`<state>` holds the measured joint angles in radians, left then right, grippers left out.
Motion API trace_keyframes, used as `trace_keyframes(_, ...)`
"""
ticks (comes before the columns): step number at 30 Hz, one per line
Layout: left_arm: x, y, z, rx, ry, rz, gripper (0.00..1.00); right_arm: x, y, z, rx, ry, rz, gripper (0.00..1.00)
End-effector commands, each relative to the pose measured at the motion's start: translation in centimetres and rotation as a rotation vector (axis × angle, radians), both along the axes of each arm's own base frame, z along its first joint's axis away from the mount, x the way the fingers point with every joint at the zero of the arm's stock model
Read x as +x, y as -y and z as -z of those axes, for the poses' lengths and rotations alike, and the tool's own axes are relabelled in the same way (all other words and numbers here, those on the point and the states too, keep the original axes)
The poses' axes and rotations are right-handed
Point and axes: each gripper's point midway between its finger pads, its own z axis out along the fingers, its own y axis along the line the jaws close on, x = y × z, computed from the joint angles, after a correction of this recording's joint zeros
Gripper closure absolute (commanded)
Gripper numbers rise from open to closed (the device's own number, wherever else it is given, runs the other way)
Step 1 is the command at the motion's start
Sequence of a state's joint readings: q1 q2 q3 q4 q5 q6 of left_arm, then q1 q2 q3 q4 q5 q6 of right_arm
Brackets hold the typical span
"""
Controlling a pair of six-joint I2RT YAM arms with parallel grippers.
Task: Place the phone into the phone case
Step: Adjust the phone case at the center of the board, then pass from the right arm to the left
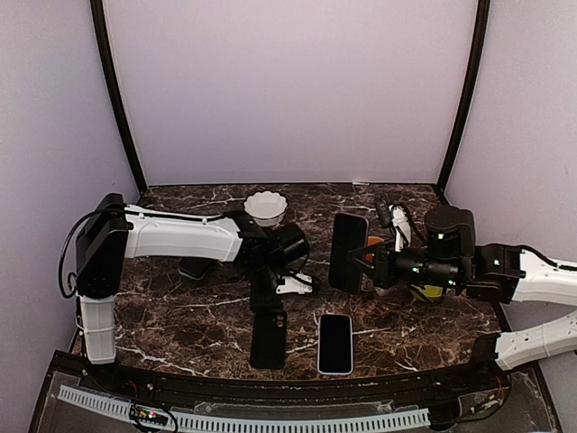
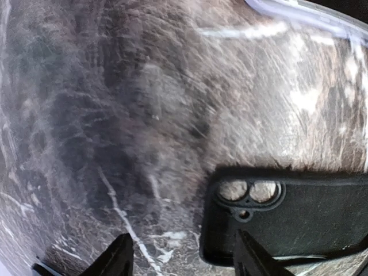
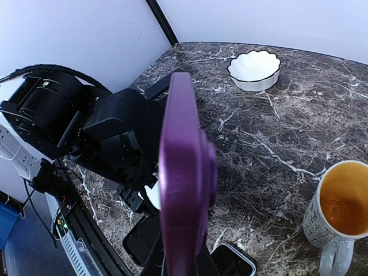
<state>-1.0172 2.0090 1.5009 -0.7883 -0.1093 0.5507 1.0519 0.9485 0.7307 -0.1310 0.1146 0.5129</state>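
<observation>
**Top view.** The right gripper point(image 1: 365, 262) is pinched on the purple phone point(image 1: 347, 239) and holds it upright, clear of the table point(image 1: 180, 316). The black case point(image 1: 269, 339) lies flat near the front edge, below the left gripper point(image 1: 269, 305). A white-rimmed handset point(image 1: 334, 344) lies just beside it.

**Left wrist.** The left gripper point(image 2: 184, 259) is spread and holds nothing. One finger point(image 2: 250, 259) overlaps the camera-cutout end of the black case point(image 2: 305, 215).

**Right wrist.** The purple phone point(image 3: 184, 172) is seen edge-on, and the pinch point is hidden.

**Recommendation.** Lay the phone flat and match its lens end to the cutouts. Seat one edge first while the left gripper steadies the case.
</observation>
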Motion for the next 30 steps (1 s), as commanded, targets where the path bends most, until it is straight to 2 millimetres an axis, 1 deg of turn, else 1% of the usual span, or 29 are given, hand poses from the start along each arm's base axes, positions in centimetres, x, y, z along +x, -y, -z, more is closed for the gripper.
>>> trace_keyframes(1,1.1,0.6,-5.2,-0.14,0.048,-0.107,0.32,0.5,-0.8,-5.2,0.094,0.084,0.003,1.0)
trace_keyframes(2,1.7,0.6,-7.0,-0.187,0.088,-0.14,0.29,0.4,-1.1,-5.6,0.095,0.088,-0.009,1.0)
trace_keyframes(3,1.9,0.1,-8.6,-0.221,0.118,-0.164,0.28,0.3,-1.4,-6.0,0.093,0.094,-0.027,1.0)
trace_keyframes(4,2.1,0.2,-9.6,-0.262,0.128,-0.198,0.27,0.1,-1.9,-6.5,0.09,0.104,-0.053,1.0)
trace_keyframes(5,1.7,-0.1,-11.4,-0.319,0.13,-0.211,0.26,-0.1,-2.5,-7.1,0.084,0.118,-0.087,1.0)
trace_keyframes(6,1.6,0.2,-12.4,-0.372,0.126,-0.236,0.26,-0.4,-3.2,-7.7,0.083,0.132,-0.123,1.0)
trace_keyframes(7,0.6,0.0,-14.5,-0.455,0.107,-0.231,0.26,-0.7,-3.9,-8.2,0.084,0.146,-0.156,1.0)
trace_keyframes(8,0.4,0.7,-16.3,-0.553,0.107,-0.23,0.26,-1.3,-4.8,-9.0,0.093,0.164,-0.207,1.0)
trace_keyframes(9,-1.0,1.1,-19.1,-0.693,0.091,-0.186,0.26,-2.0,-5.7,-10.0,0.113,0.187,-0.258,1.0)
trace_keyframes(10,-2.2,0.6,-18.5,-0.729,0.06,-0.185,0.23,-2.6,-6.6,-10.9,0.132,0.213,-0.301,1.0)
trace_keyframes(11,-3.7,0.9,-23.1,-0.92,0.071,-0.118,0.2,-3.3,-7.5,-11.3,0.141,0.236,-0.344,1.0)
trace_keyframes(12,-5.0,0.3,-21.8,-0.949,0.024,-0.11,0.15,-3.9,-8.4,-11.9,0.155,0.264,-0.382,1.0)
trace_keyframes(13,-7.0,0.0,-26.5,-1.133,0.033,-0.015,0.13,-4.7,-9.3,-12.6,0.174,0.297,-0.433,1.0)
trace_keyframes(14,-8.3,-0.5,-25.2,-1.167,-0.022,-0.016,0.07,-5.6,-10.4,-12.8,0.188,0.316,-0.482,1.0)
trace_keyframes(15,-10.2,-1.5,-29.4,-1.329,0.0,0.075,0.03,-6.3,-11.1,-13.3,0.209,0.335,-0.524,1.0)
trace_keyframes(16,-10.9,-2.1,-27.9,-1.353,-0.052,0.046,0.02,-7.4,-11.8,-13.9,0.239,0.356,-0.578,1.0)
trace_keyframes(17,-12.1,-3.4,-30.7,-1.467,-0.037,0.078,0.02,-8.2,-12.3,-14.4,0.264,0.373,-0.617,1.0)
trace_keyframes(18,-12.6,-4.4,-30.6,-1.494,-0.024,0.076,0.01,-8.9,-12.8,-14.9,0.288,0.388,-0.651,1.0)
trace_keyframes(19,-12.6,-4.7,-30.3,-1.506,-0.041,0.039,0.01,-9.4,-13.2,-15.3,0.308,0.399,-0.677,1.0)
trace_keyframes(20,-12.7,-5.4,-30.8,-1.527,-0.03,0.026,0.01,-9.8,-13.5,-15.8,0.328,0.413,-0.691,1.0)
trace_keyframes(21,-12.8,-5.5,-30.4,-1.519,-0.046,0.01,0.02,-10.1,-13.8,-16.1,0.345,0.422,-0.704,1.0)
trace_keyframes(22,-13.2,-5.7,-30.4,-1.519,-0.062,0.023,0.03,-10.4,-14.1,-16.3,0.361,0.43,-0.719,1.0)
trace_keyframes(24,-13.7,-5.5,-29.7,-1.491,-0.111,0.029,0.12,-10.8,-14.7,-16.8,0.397,0.445,-0.738,1.0)
trace_keyframes(25,-13.9,-5.4,-29.7,-1.487,-0.125,0.033,0.2,-10.9,-14.9,-17.0,0.411,0.452,-0.743,1.0)
trace_keyframes(26,-14.1,-5.3,-29.3,-1.468,-0.148,0.034,0.24,-11.0,-15.2,-17.1,0.421,0.459,-0.746,1.0)
trace_keyframes(27,-14.2,-5.2,-29.4,-1.465,-0.151,0.041,0.32,-11.0,-15.4,-17.1,0.428,0.462,-0.745,1.0)
trace_keyframes(28,-14.4,-5.2,-29.1,-1.455,-0.166,0.049,0.35,-11.1,-15.6,-17.2,0.437,0.467,-0.746,1.0)
trace_keyframes(29,-14.5,-5.2,-29.0,-1.451,-0.172,0.055,0.4,-11.1,-15.8,-17.3,0.447,0.468,-0.746,1.0)
trace_keyframes(30,-14.8,-5.2,-29.0,-1.451,-0.179,0.067,0.42,-11.0,-16.0,-17.4,0.45,0.471,-0.746,1.0)
